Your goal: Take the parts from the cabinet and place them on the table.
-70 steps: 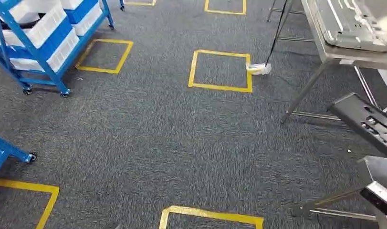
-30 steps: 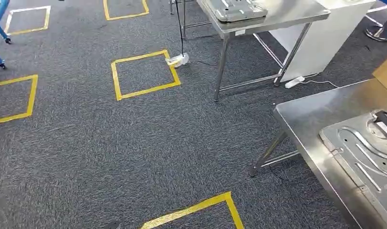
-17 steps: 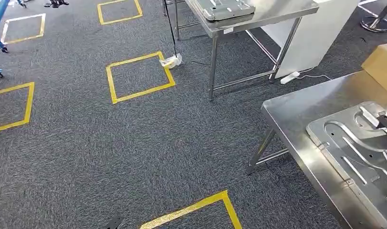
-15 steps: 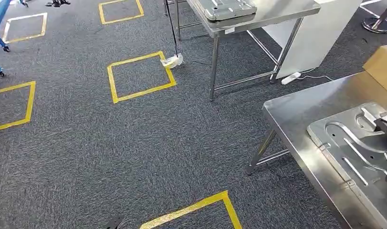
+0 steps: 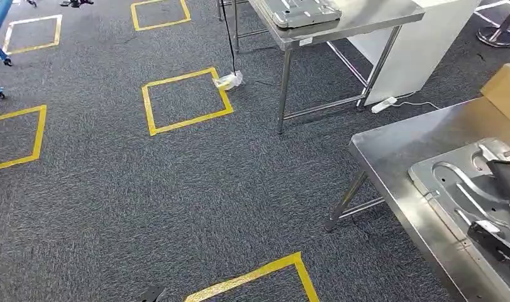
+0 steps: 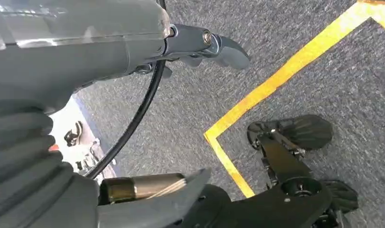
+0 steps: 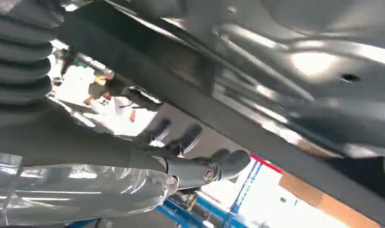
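The stamped metal part (image 5: pixel 466 189) lies flat on the near steel table (image 5: pixel 397 148), at its front right, and the right hand (image 5: pixel 497 242) is right there over the part's near edge, its black camera mount over the metal. Up close in the right wrist view, the part (image 7: pixel 285 61) spreads just beyond the right hand (image 7: pixel 200 171), thumb stretched out along it; whether the fingers are clamped on the part or merely close to it, I cannot tell.

Beyond the hand, a cardboard box (image 5: pixel 505 91) sits on the table's far right corner. Farther off and well apart stands a second steel table (image 5: pixel 365 16) carrying another grey part (image 5: pixel 302 9).

The left hand (image 6: pixel 200 45) hangs low over grey carpet (image 6: pixel 323 85) crossed by yellow tape (image 6: pixel 285 71), thumb extended, nothing in it, fingers mostly hidden.
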Robot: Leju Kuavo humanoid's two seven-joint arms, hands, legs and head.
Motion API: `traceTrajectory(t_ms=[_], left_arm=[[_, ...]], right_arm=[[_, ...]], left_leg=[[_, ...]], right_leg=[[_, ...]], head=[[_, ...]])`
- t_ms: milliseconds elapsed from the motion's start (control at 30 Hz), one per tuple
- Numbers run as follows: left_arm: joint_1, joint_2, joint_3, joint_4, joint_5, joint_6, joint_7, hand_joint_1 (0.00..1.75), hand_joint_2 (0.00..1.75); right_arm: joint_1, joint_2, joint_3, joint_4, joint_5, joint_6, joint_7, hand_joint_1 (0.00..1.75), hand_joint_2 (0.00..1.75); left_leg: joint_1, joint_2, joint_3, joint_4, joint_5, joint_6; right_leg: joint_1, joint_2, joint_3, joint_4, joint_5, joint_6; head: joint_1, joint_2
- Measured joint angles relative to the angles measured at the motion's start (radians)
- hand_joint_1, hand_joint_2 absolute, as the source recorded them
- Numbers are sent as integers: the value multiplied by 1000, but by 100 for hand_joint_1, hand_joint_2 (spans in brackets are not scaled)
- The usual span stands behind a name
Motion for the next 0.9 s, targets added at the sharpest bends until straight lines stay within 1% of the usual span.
traceTrajectory(t_ms=[100,200,300,400,467,500,533,567,600,633,667,700,733,767,800,833,867,900], left_arm=[[0,-2,8,0,4,-5,3,0,0],[3,-5,12,0,8,-11,3,0,0],[5,-8,16,0,8,-13,3,0,0],[6,-12,18,0,8,-13,2,0,0],[8,-13,18,0,8,-13,2,0,0],[9,-13,18,0,7,-13,2,0,0],[10,-13,18,0,5,-13,2,0,0],[11,-13,19,0,2,-13,2,0,0],[12,-14,18,0,-2,-13,0,0,0],[12,-15,18,0,-5,-13,0,0,0],[12,-16,19,0,-10,-13,0,0,0],[11,-16,19,0,-10,-11,0,0,0],[11,-16,19,0,-11,-10,0,0,0],[11,-17,19,0,-13,-10,0,0,0],[13,-17,19,0,-14,-7,3,0,0],[15,-17,19,0,-18,-5,5,0,0],[17,-16,19,0,-23,-2,10,0,0],[19,-16,19,0,-26,3,12,0,0]], right_arm=[[-17,16,20,-32,-59,-1,-29,0,0],[-25,24,42,-118,-90,-20,-31,0,0],[-30,24,69,-236,-63,-72,-13,0,0],[-32,24,89,-332,-37,-98,1,0,0],[-31,25,98,-383,-42,-114,-15,0,0],[-31,26,103,-408,-49,-122,-30,0,175],[-31,28,109,-431,-55,-124,-41,0,175],[-30,31,116,-455,-67,-125,-58,0,175],[-25,30,121,-482,-73,-127,-71,0,175],[-17,30,125,-507,-75,-132,-80,0,175],[-14,30,131,-523,-75,-141,-91,0,175],[-7,30,138,-539,-75,-151,-97,0,175],[8,31,144,-554,-73,-160,-101,0,175],[31,32,150,-569,-68,-169,-107,0,175],[52,34,157,-584,-63,-177,-112,0,175],[70,37,167,-600,-57,-184,-117,0,175],[84,41,175,-617,-51,-190,-120,0,175],[95,43,182,-630,-49,-195,-120,0,175]], left_leg=[[0,0,0,1,-1,1],[-1,-2,0,1,0,1],[-1,-2,1,1,0,1],[-1,-2,1,2,0,1],[-1,-2,1,2,0,1],[-1,-2,1,2,0,1],[-1,-2,1,2,0,1],[-7,-2,-2,7,-2,9],[-4,-5,7,-22,11,23],[13,-9,34,-59,33,24],[13,-15,43,-77,43,28],[15,-19,44,-82,49,30],[17,-25,43,-82,49,29],[18,-35,42,-80,48,27],[20,-46,41,-77,46,25],[24,-58,39,-71,43,19],[31,-69,37,-61,37,10],[38,-81,35,-47,28,-3]], right_leg=[[0,-1,0,0,1,1],[-1,-2,0,0,1,1],[-1,-2,0,0,1,1],[0,-2,0,0,1,1],[0,-2,1,0,1,1],[0,-2,1,0,1,1],[0,-2,1,-1,1,1],[-9,-8,5,-11,10,10],[-4,-11,18,-27,16,14],[-4,-4,21,-30,9,14],[-4,16,15,-13,-5,18],[-6,26,-11,44,-40,21],[-10,30,-44,117,-72,26],[-17,30,-79,190,-97,32],[-24,30,-104,234,-103,39],[-32,30,-103,227,-85,47],[-40,30,-79,173,-45,55],[-50,31,-40,93,1,66]], head=[[0,0],[0,0],[0,0],[0,0],[0,0],[0,0],[0,0],[0,0],[-1,0],[1,0],[1,0],[3,0],[3,0],[3,0],[3,0],[3,0],[3,0],[3,0]])
